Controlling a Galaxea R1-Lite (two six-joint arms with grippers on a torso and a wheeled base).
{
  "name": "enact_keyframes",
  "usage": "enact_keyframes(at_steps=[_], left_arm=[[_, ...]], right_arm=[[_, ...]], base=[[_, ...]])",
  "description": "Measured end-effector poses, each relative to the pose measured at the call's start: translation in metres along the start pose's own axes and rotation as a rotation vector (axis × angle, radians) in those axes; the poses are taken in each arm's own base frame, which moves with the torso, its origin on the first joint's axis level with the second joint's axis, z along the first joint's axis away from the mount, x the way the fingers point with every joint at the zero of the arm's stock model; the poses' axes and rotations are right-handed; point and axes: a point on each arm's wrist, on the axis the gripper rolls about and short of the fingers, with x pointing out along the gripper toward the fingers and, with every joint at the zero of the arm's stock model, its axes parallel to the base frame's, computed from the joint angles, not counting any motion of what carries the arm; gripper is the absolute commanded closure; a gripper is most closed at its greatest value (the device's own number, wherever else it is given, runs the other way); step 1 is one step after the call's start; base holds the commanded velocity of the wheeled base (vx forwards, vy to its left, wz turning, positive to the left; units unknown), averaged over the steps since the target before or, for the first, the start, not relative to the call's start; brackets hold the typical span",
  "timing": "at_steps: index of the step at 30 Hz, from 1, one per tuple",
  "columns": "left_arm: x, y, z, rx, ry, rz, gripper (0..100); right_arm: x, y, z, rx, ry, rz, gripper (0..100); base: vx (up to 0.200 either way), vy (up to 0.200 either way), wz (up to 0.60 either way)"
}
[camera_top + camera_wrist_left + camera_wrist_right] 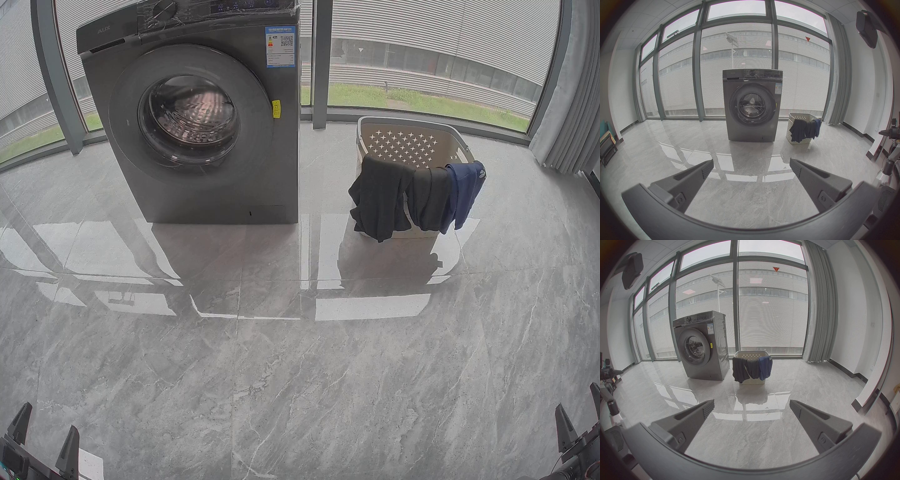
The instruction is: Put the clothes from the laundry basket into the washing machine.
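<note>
Head view showed me the left claw (47, 420) and right claw (576, 400), each spread wide, holding nothing. Clothes (400, 195) hung over the basket (407, 146) rim, beside the washing machine (275, 175).

My left gripper (751, 162) is showing two matte dark grey, wedge-shaped fingers (690, 179) with finely ribbed tips. Each is carrying a round screw recess (680, 197) and rising from a curved grey bar (750, 229). My right gripper (751, 402) is looking identical.
</note>
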Motion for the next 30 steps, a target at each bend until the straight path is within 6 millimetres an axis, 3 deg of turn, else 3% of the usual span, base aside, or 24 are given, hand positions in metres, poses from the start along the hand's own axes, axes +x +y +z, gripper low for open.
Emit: enact_keyframes(at_steps=[10, 15, 21, 26, 30], left_arm=[[0.0000, 0.0000, 0.0000, -0.006, 0.000, 0.001, 0], [0.0000, 0.0000, 0.0000, -0.007, 0.000, 0.001, 0], [0.0000, 0.0000, 0.0000, -0.007, 0.000, 0.001, 0], [0.0000, 0.0000, 0.0000, -0.006, 0.000, 0.001, 0], [0.0000, 0.0000, 0.0001, -0.006, -0.001, 0.001, 0]], right_arm=[[0.0000, 0.0000, 0.0000, -0.001, 0.000, -0.002, 0], [0.0000, 0.0000, 0.0000, -0.001, 0.000, -0.002, 0], [0.0000, 0.0001, 0.0000, -0.004, 0.000, 0.004, 0], [0.0000, 0.0001, 0.0000, -0.003, 0.000, 0.004, 0], [0.0000, 0.0001, 0.0000, -0.003, 0.000, 0.003, 0]], base=[[0.200, 0.000, 0.00], [0.000, 0.000, 0.00], [0.000, 0.000, -0.60], [0.000, 0.000, 0.00], [0.000, -0.200, 0.00]])
